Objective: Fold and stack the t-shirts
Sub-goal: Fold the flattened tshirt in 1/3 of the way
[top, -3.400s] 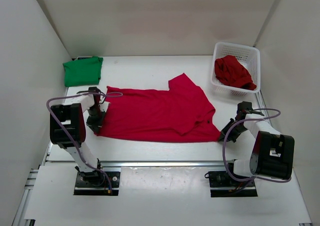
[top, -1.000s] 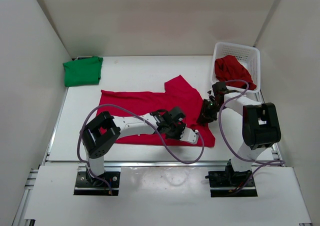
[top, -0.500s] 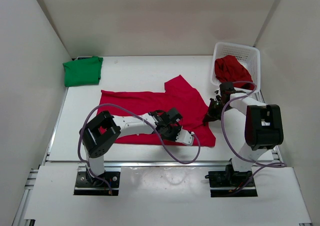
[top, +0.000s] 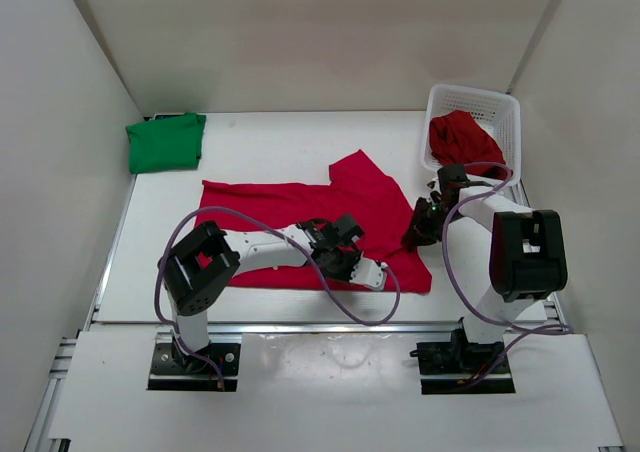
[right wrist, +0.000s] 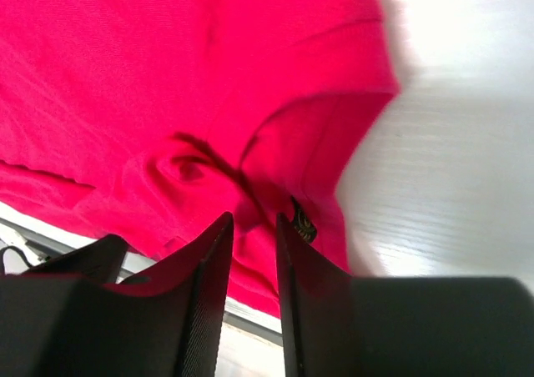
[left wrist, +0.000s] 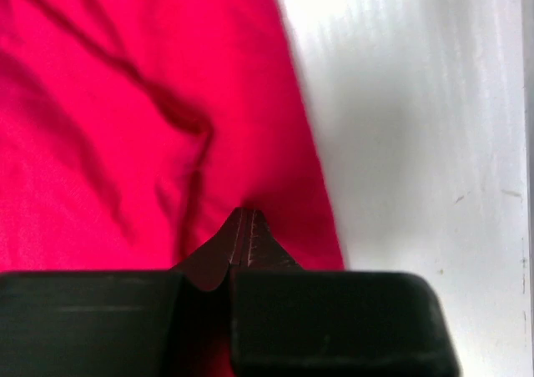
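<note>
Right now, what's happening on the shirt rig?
Both arms are working the spread red t-shirt mid-table. The left gripper has its jaws shut on the cloth near the shirt's near edge; the right gripper is opening at the shirt's right edge. The green t-shirt lies folded at the far left, and a second red t-shirt sits crumpled in the basket.

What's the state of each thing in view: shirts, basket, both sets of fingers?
green t-shirt: folded, far-left corner of table.
spread red t-shirt: laid out on table, pinched at one spot near its right end.
other red t-shirt: crumpled in the basket.
basket: upright, holding one shirt.
left fingers: shut on the spread red t-shirt.
right fingers: opening at a fold of it.
</note>
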Controlling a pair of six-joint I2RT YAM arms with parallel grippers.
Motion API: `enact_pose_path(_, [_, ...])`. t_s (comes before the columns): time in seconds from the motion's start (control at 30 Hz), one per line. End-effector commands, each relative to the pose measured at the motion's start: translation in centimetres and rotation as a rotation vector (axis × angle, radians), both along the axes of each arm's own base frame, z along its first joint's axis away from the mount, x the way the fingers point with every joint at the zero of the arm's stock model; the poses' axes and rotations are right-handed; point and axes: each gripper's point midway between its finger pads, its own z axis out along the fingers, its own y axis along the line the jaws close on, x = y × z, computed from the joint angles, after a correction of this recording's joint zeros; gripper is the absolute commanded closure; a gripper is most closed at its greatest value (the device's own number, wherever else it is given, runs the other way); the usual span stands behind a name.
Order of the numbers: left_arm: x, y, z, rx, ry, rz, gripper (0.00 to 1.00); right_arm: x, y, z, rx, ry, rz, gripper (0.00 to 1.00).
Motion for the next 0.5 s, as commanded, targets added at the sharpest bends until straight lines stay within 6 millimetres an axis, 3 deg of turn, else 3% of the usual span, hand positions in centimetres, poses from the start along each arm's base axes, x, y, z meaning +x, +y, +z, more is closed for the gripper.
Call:
enact_pose_path(0.0, [1.8,-0.8,4.7,-0.091,-0.034,0.044,0.96,0.9,-1.0,2.0,-0.026,-0.071,-0.016,0.67])
enact_pose_path(0.1, [4.0,-0.1,8.7,-0.172,-0.028,0.141,0.90,1.8,-1.9,4.0,-0.054,-0.144,-0.054,0.66])
enact_pose_path(0.23, [8.2,3.6,13.6,-0.289,0.001,0.359,0.81,3.3,-2.0,7.0,-0.102,-0.250,-0.045,0.65])
enact_pose_path(0.3, [11.9,7.9,15.1,-0.346,0.048,0.590,0.76,3.4,-1.9,7.3,-0.135,-0.242,-0.046,0.65])
enact_pose_path(0.33, [12.7,9.2,15.8,-0.373,0.076,0.685,0.73,3.1,-2.6,6.9,-0.155,-0.214,-0.060,0.64])
enact_pose_path(0.4, [16.8,16.1,15.7,-0.397,0.087,0.953,0.71,2.5,-3.1,6.0,-0.161,-0.174,-0.078,0.64])
enact_pose_path(0.43, [17.4,18.1,15.5,-0.402,0.107,1.049,0.69,1.6,-3.4,5.3,-0.160,-0.134,-0.093,0.63])
enact_pose_path(0.47, [18.2,22.1,14.9,-0.382,0.111,1.176,0.69,1.6,-3.5,5.1,-0.147,-0.126,-0.102,0.63])
